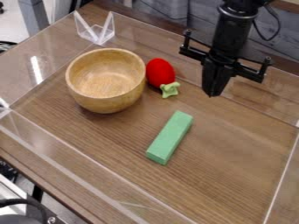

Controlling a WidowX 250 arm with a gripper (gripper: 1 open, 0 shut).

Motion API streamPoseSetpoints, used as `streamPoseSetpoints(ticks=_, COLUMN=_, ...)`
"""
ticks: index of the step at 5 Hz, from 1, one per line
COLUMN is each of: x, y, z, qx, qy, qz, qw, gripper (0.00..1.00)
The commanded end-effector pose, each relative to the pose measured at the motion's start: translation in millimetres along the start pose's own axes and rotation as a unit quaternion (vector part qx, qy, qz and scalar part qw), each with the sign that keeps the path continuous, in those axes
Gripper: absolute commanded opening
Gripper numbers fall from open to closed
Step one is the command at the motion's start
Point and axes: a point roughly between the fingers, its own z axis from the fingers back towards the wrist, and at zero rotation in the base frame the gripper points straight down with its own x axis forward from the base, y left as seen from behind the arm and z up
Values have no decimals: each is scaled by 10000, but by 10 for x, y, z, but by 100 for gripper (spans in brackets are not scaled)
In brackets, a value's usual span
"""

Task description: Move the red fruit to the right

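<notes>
The red fruit (162, 72) lies on the wooden table just right of the wooden bowl (107, 80), its green leafy cap (172, 88) pointing toward the front right. My black gripper (214, 88) hangs point-down to the right of the fruit, a short gap away and not touching it. Its fingers are pressed together, shut, with nothing between them.
A green rectangular block (170, 137) lies in front of the fruit, slanted. A clear plastic wall (70, 175) rims the table on all sides. A small clear folded stand (94, 29) sits at the back left. Grey wood planks show behind the table.
</notes>
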Motion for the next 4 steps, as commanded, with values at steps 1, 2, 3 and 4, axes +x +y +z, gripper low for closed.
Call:
streamPoseSetpoints(ticks=1, x=27, y=120, z=49, qx=-100, qy=-102, qz=524, qw=9985, gripper=100)
streamPoseSetpoints(ticks=2, x=59, y=300, z=37, qx=-289, qy=-54, qz=1201, qw=9923, gripper=100)
streamPoseSetpoints(ticks=3, x=186, y=479, z=6, qx=-539, qy=-28, qz=1992, qw=9785, gripper=100)
streamPoseSetpoints(ticks=4, x=288, y=620, z=-30, qx=-730, qy=-62, qz=2854, qw=9556, gripper=100)
